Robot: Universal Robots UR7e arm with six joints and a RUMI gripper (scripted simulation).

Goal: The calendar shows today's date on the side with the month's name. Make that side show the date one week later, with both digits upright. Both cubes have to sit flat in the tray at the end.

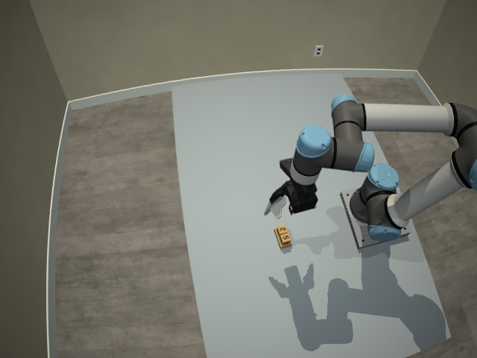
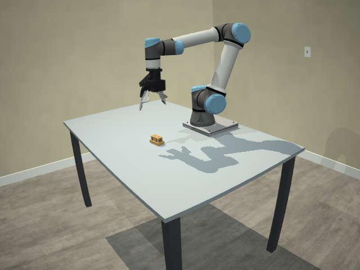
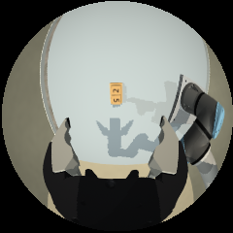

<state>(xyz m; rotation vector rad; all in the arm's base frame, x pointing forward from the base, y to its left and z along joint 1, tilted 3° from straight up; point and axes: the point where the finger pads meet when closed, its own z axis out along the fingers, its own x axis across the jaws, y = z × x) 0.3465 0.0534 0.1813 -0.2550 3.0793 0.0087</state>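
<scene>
Table stands on floor, in room corner. Base plate bolted on table top near far edge; arm rises from it. Tray lies on table, well apart from base plate, nearer table middle. 2 cubes sit side by side in tray. Gripper hangs high above table, behind tray in exterior view, fingers spread wide, nothing between them. Arm shadow falls on table beside tray.
</scene>
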